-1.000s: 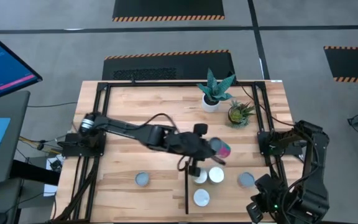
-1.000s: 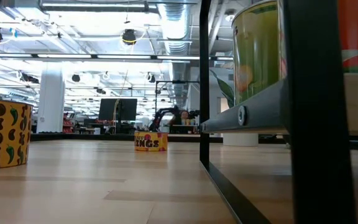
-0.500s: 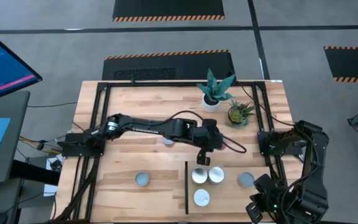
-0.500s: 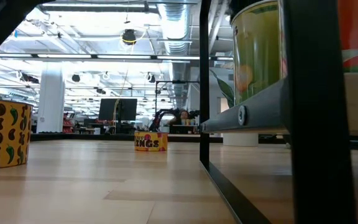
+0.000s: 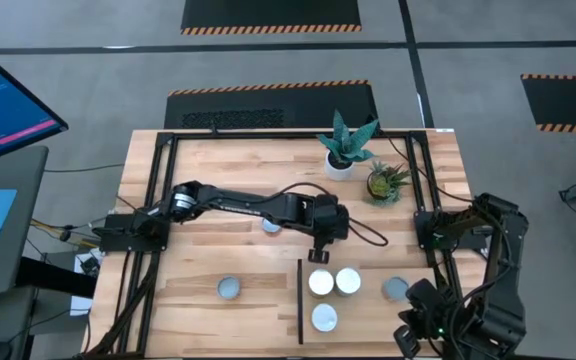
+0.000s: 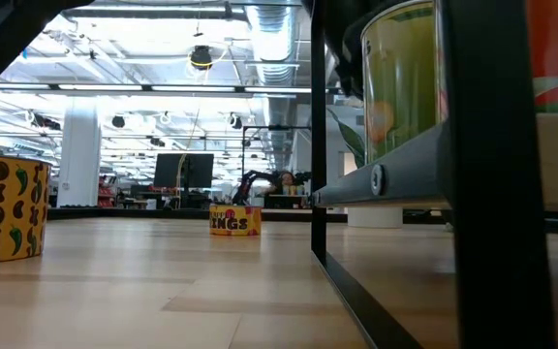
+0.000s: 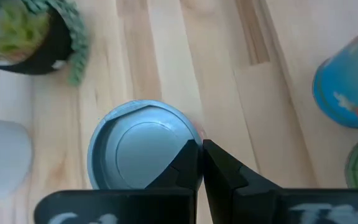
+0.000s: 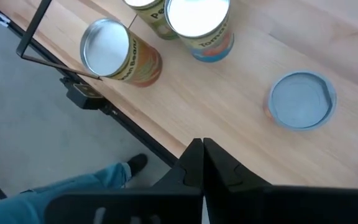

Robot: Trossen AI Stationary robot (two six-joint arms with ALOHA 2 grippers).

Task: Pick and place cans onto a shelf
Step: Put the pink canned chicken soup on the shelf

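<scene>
The left gripper (image 5: 320,256), fingers together and empty, hovers at frame centre above three cans (image 5: 321,283) on the shelf (image 5: 368,305). The right gripper (image 8: 202,163), also closed, waits lower right.

Tabletop: you have a planked light-wood tabletop (image 5: 208,160) framed by black rails.
Shelf: a smooth light-wood shelf panel (image 5: 368,312) with a black strip (image 5: 300,300) along its left edge stands raised over the tabletop's near right part.
On the shelf: you see three tall cans with pale round tops, two side by side (image 5: 321,283) (image 5: 348,282) and one nearer (image 5: 324,318), plus a blue-grey-topped can (image 5: 396,289) further right.
On the bare tabletop: one blue-grey-topped can (image 5: 229,289) near the front left, another (image 5: 271,226) mid-table, half hidden.
Far side: a spiky teal plant in a white pot (image 5: 340,160) and a small green plant in a dark pot (image 5: 382,186) stand near each other.
</scene>
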